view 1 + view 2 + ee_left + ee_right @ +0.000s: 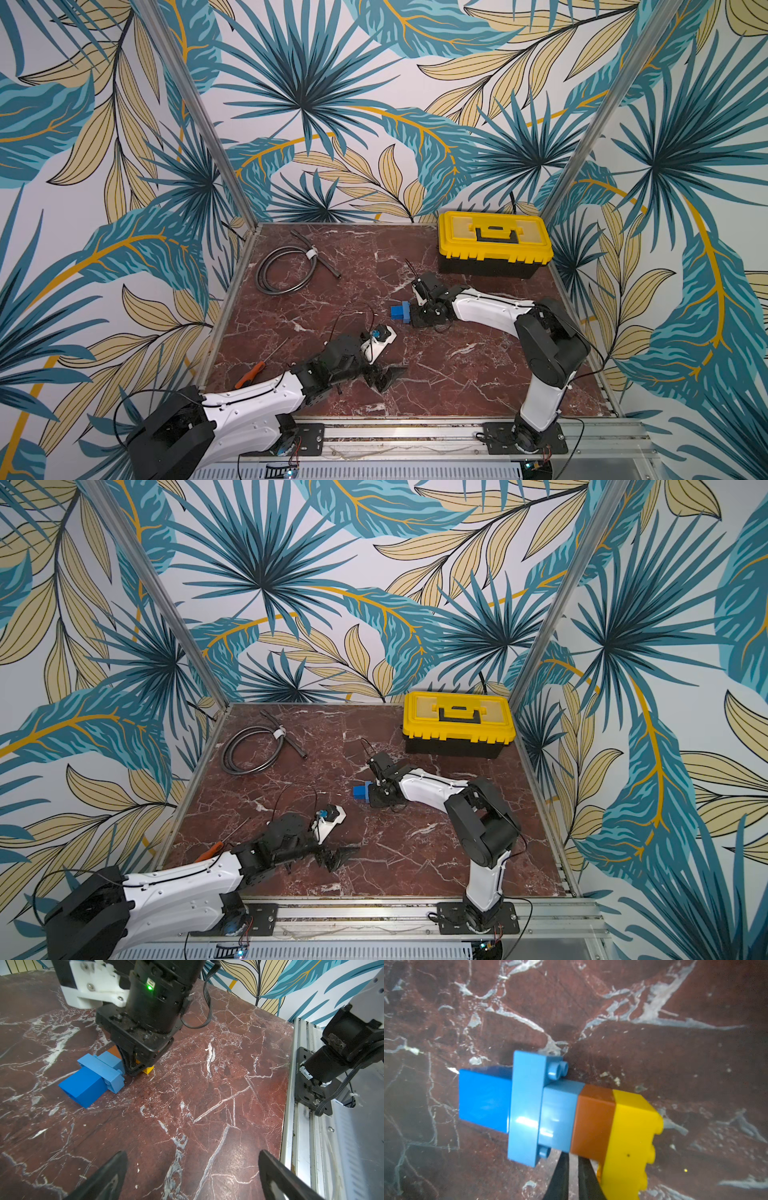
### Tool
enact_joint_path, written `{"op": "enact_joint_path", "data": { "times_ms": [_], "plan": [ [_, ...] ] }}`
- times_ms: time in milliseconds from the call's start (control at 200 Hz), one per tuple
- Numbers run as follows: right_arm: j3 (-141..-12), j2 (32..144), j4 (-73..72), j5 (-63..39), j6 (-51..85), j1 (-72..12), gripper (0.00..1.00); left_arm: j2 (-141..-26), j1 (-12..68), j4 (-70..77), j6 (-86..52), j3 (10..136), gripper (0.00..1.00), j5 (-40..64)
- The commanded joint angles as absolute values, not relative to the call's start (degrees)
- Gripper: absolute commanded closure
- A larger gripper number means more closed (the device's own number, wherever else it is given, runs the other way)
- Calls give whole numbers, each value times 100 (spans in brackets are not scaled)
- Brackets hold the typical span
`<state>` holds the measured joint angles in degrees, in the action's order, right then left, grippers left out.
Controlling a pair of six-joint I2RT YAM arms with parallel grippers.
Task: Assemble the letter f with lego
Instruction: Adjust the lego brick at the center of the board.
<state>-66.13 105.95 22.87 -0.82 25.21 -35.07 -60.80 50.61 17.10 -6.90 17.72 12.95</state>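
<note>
The f (400,311) lies complete on its side mid-bench (457,374), stem toward 9 o'clock, with the right fingers (562,1176) closed, empty, seemingly nudging its orange block (593,1120), and the left fingers (112,1172) spread wide at 6 o'clock.

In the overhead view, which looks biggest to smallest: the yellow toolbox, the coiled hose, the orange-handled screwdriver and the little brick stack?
1. yellow toolbox
2. coiled hose
3-4. orange-handled screwdriver and brick stack: too close to rank; the screwdriver looks longer but thin, the stack chunkier and partly hidden.
</note>
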Motion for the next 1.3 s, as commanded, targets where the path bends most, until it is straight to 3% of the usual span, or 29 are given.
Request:
{"op": "enact_joint_path", "data": {
  "times_ms": [0, 916, 1297],
  "plan": [
    [-6866, 10804, 2593, 189, 2280, -3446, 87, -6040, 5084, 1768, -698, 1837, 1, 1337],
    [-8532, 11719, 3263, 107, 1471, -3283, 81, -6013, 5084, 1768, -717, 1792, 0, 1322],
    [-8370, 11148, 3349, 214, 1474, -3278, 80, -5968, 5080, 1767, -739, 1829, 0, 1176]
  ]
}}
